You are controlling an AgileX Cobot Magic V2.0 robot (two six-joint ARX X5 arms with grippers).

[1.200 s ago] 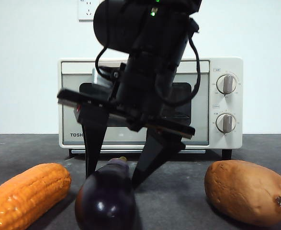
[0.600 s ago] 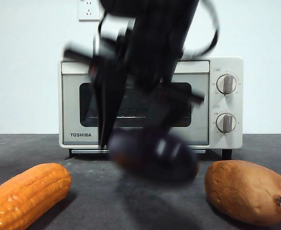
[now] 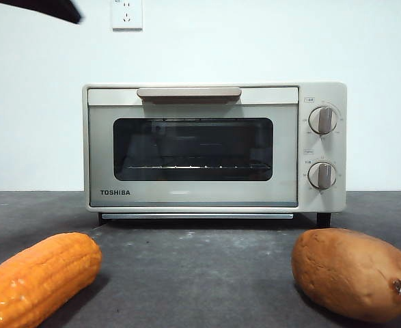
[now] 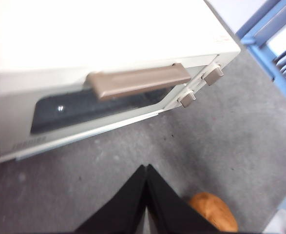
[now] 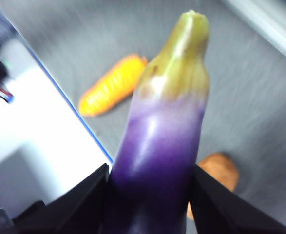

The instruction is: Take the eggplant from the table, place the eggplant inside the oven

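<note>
The eggplant (image 5: 157,146), glossy purple with a pale green stem cap, is held up in the right wrist view with my right gripper (image 5: 147,178) shut on its body, high above the table (image 5: 259,97). In the front view neither the eggplant nor this gripper shows. The cream oven (image 3: 214,147) stands at the back of the table (image 3: 200,266) with its glass door closed. My left gripper (image 4: 146,170) is shut on nothing and hovers above the table in front of the oven (image 4: 99,39).
An orange corn cob (image 3: 36,277) lies front left and a brown sweet potato (image 3: 354,273) front right; both show far below the eggplant, the corn cob (image 5: 112,85) and the sweet potato (image 5: 220,170). A black arm tip (image 3: 50,8) crosses the top left corner.
The gripper closed on the eggplant, lifted it off the table and rose with it out of the front view. The black tip at the top left corner has come further in.
</note>
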